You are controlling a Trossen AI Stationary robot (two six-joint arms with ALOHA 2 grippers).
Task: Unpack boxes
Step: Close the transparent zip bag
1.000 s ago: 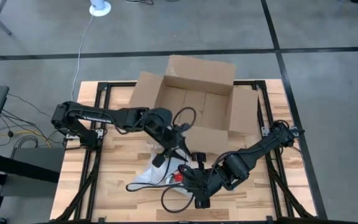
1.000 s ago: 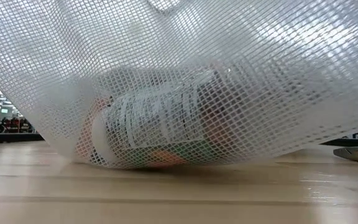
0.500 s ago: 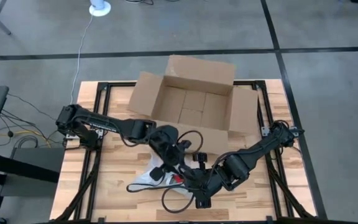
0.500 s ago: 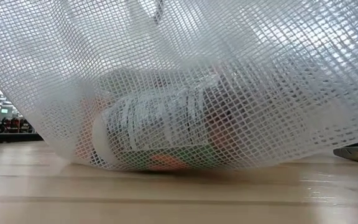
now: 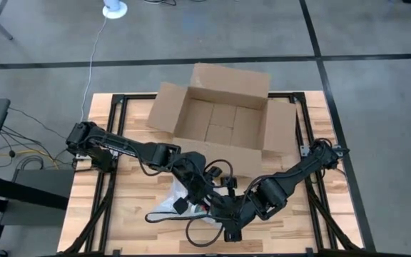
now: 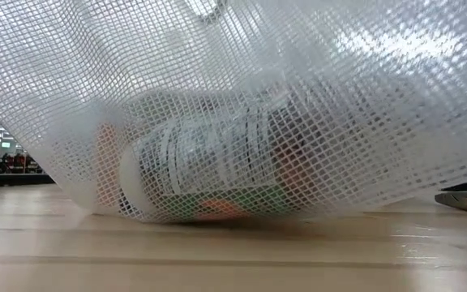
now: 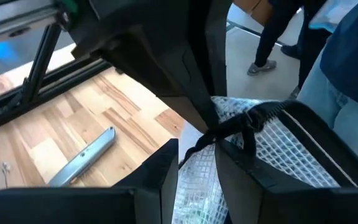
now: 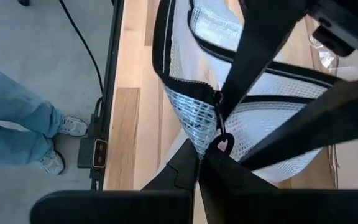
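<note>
Both grippers are at a white mesh zip bag [image 5: 180,200] before the open brown cardboard box [image 5: 220,118]: left gripper [image 7: 197,149] open around its zipper end, right gripper [image 8: 199,163] clamping its corner beside the zipper pull.

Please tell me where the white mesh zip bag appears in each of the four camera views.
High view: mesh bag at the table's front, under both claws.
Low view: fills the picture.
Left wrist view: beyond the left claw, bag at.
Right wrist view: above the right claw, bag at.
Shared landmark: the black zipper edge.
</note>
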